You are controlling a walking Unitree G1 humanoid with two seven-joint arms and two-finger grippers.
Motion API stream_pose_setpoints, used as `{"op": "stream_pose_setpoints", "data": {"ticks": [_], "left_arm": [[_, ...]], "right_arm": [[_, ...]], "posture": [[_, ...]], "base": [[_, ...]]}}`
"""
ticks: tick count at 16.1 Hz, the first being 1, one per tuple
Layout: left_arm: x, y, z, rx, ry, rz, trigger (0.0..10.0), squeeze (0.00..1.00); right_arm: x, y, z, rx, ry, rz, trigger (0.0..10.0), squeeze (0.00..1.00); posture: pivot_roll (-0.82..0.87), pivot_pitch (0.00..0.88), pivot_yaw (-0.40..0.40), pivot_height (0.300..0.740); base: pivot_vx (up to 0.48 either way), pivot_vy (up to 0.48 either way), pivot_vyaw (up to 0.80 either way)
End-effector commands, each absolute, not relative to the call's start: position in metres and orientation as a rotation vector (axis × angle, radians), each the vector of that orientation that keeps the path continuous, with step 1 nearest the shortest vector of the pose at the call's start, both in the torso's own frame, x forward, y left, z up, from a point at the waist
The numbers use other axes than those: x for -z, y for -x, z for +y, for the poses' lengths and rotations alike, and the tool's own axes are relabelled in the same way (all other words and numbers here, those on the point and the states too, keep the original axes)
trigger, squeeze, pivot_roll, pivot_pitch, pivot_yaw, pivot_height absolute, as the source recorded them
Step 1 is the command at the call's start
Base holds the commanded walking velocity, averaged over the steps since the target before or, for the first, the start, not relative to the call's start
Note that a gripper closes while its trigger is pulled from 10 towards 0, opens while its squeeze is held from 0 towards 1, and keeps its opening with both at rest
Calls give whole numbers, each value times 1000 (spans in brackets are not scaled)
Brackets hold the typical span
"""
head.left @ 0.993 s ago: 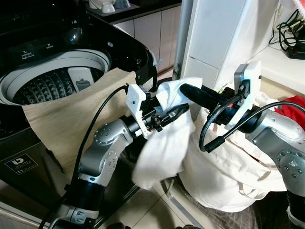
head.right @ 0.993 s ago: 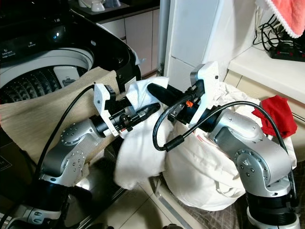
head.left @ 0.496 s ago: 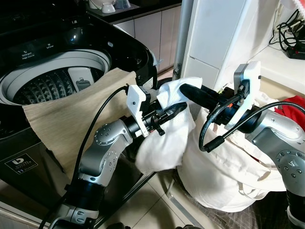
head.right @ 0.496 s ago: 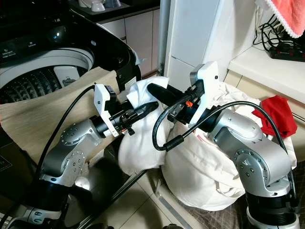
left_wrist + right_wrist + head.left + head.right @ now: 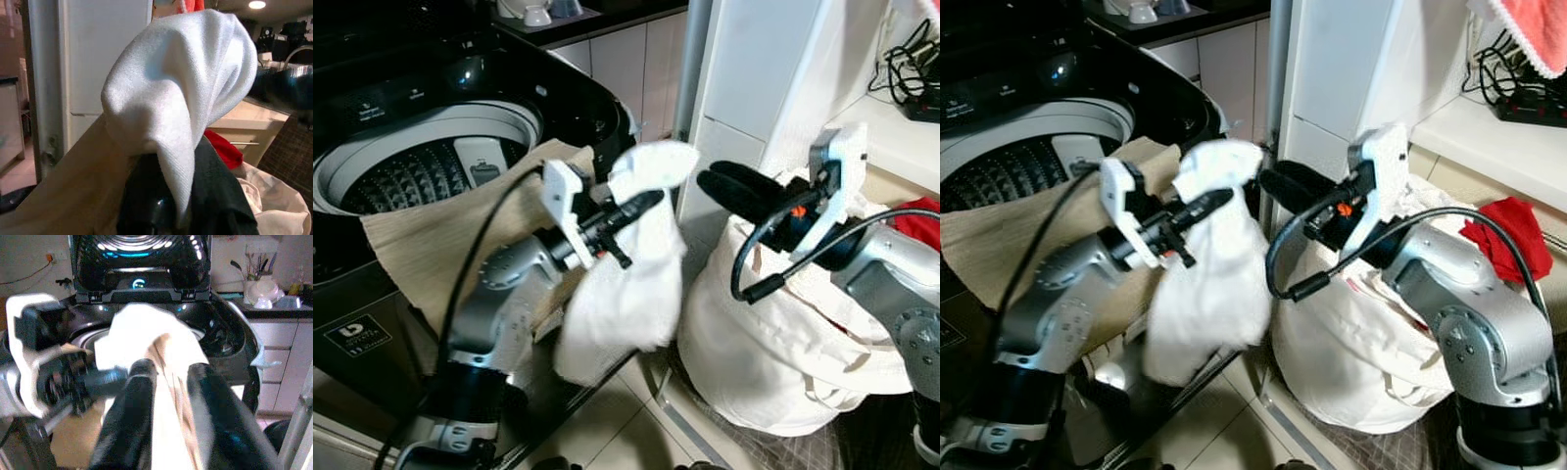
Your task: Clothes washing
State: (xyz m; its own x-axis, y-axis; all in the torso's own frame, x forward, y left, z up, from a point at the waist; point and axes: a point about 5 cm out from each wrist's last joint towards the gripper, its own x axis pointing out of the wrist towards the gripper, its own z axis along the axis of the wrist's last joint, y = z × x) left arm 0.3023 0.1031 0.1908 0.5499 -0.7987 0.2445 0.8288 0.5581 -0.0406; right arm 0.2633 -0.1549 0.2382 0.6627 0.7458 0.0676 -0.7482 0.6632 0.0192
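Note:
My left gripper (image 5: 649, 200) is shut on a white cloth (image 5: 626, 284), which drapes over its black fingers (image 5: 166, 205) and hangs down in front of the washing machine. The washer's open drum (image 5: 411, 171) lies to the left of it, and a beige cloth (image 5: 421, 245) hangs over the drum's front rim. My right gripper (image 5: 717, 184) stands open a short way to the right of the white cloth, above a full white laundry bag (image 5: 764, 333), holding nothing. In the right wrist view its two fingers (image 5: 132, 411) frame the white cloth (image 5: 146, 333) without touching it.
A red garment (image 5: 1498, 235) lies behind the laundry bag at the right. A white cabinet (image 5: 754, 69) rises behind both grippers. A counter with a power strip and cables (image 5: 911, 78) is at the far right. Tiled floor (image 5: 607, 431) shows below the hanging cloth.
My left arm has shifted slightly left toward the washer, carrying the white cloth away from the right gripper. The right gripper has stayed over the bag.

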Motion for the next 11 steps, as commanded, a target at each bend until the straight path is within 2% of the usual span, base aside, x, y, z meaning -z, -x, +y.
{"op": "stream_pose_setpoints", "data": {"ticks": [1,2,3,5,7,8,10,11], "left_arm": [[-209,-303,110,970,125,-267,0,0],[-212,-307,114,938,83,-263,0,0],[-216,-315,117,901,3,-238,0,0],[-226,-333,122,809,-160,-208,0,0],[-267,-365,143,591,-321,-284,0,0],[-335,-387,180,265,-527,-424,0,0],[-390,-391,209,22,-639,-499,0,0],[-397,-395,219,-60,-716,-440,0,0]], "right_arm": [[-240,-263,-166,-810,-22,-56,10000,1000],[-239,-260,-172,-808,-1,-44,10000,537],[-239,-255,-176,-831,14,-26,10000,0],[-237,-250,-178,-852,34,-11,10000,0],[-236,-251,-174,-849,47,-17,10000,0],[-238,-252,-167,-849,42,-37,10000,0],[-241,-250,-157,-879,28,-55,10000,0],[-242,-247,-148,-909,21,-63,10000,0]], "posture": [[-100,0,33,740],[-98,0,31,740],[-98,0,31,740],[-93,0,28,740],[-101,0,37,740],[-100,0,41,740],[-101,0,49,740],[-106,0,57,740]], "base": [[0,0,0],[0,0,0],[0,0,0],[0,0,0],[0,0,0],[0,0,0],[0,0,0],[0,0,0]]}}
